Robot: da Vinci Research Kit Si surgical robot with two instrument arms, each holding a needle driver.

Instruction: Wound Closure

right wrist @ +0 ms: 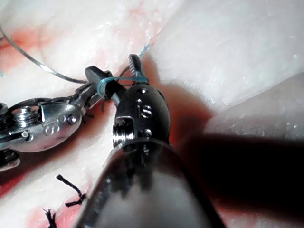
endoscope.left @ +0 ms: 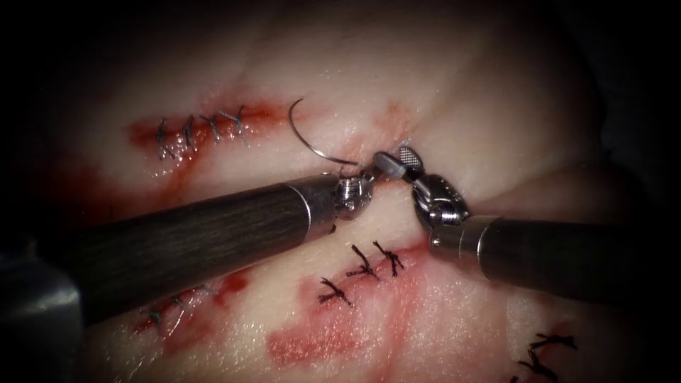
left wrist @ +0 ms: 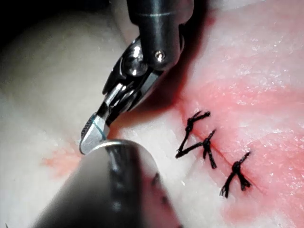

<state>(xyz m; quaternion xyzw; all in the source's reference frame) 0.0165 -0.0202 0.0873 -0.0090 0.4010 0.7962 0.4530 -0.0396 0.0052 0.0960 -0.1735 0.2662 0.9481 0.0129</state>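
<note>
My left tool [endoscope.left: 364, 173] comes in from the lower left, jaws shut on the curved needle [endoscope.left: 306, 138] near its tail end. The needle arcs up and to the left, free of the tissue [endoscope.left: 461, 92]. Tip to tip with it, my right tool [endoscope.left: 396, 160] reaches in from the right with its jaws open and the ridged jaw face showing. In the right wrist view a blue thread [right wrist: 107, 84] lies looped across the right tool [right wrist: 126, 76], beside the left tool [right wrist: 92, 81] holding the needle [right wrist: 42, 66]. The left wrist view shows the right tool [left wrist: 92, 130] from close up.
Closed cuts with dark stitches lie at the upper left [endoscope.left: 202, 129], below the tools [endoscope.left: 362, 271], at the lower left [endoscope.left: 170, 306] and at the lower right [endoscope.left: 545, 353]. Red fluid [endoscope.left: 319, 344] stains the tissue around them. The same stitches [left wrist: 209, 149] show in the left wrist view.
</note>
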